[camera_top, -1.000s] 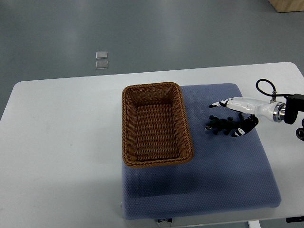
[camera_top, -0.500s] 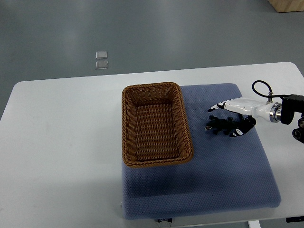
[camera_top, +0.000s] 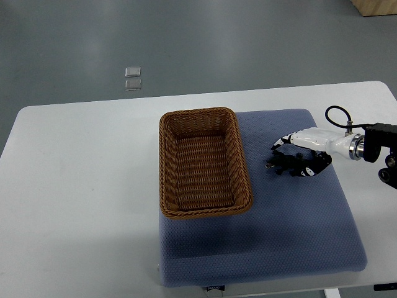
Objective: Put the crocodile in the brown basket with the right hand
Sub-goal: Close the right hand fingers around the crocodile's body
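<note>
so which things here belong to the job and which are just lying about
Job: crocodile, brown basket, right robot hand curled around the crocodile.
Just there: blue cushion, white table, small clear squares on the floor.

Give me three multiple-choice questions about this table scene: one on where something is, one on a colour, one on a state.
1. Where is the crocodile relative to the wicker basket?
A inside it
B right of it, on the blue cushion
C left of it, on bare table

2. What colour is the wicker basket?
A brown
B green
C red

3. How are the right hand fingers?
A spread flat on the cushion
B gripping the basket rim
C curled around the crocodile

Answers: B, it lies on the cushion outside the basket; A, the weave is brown; C, they arc over the toy.
</note>
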